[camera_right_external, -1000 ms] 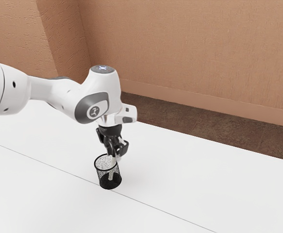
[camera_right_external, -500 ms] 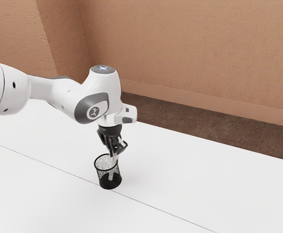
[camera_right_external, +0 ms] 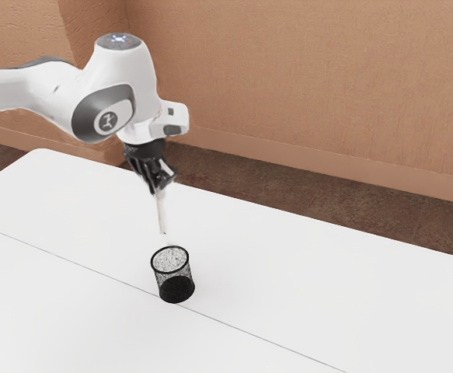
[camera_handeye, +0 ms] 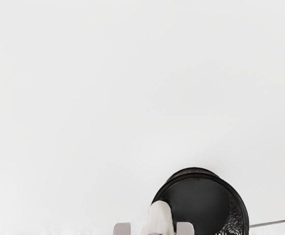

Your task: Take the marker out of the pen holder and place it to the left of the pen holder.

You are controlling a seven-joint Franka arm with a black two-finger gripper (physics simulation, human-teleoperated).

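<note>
Exterior view: the marker (camera_right_external: pixel 161 212) hangs downward, gripped between the jaws.

No word, brand name or number can be read. In the exterior view, a small dark emblem (camera_right_external: pixel 108 120) stands on the pale round disc (camera_right_external: pixel 99 129) at the side of the arm (camera_right_external: pixel 137 74), with a dark grey surround. A bright, bluish-white mark (camera_right_external: pixel 119 39) sits on the grey cap (camera_right_external: pixel 105 43) at the top of that same arm section, its shape too small to make out.
</note>
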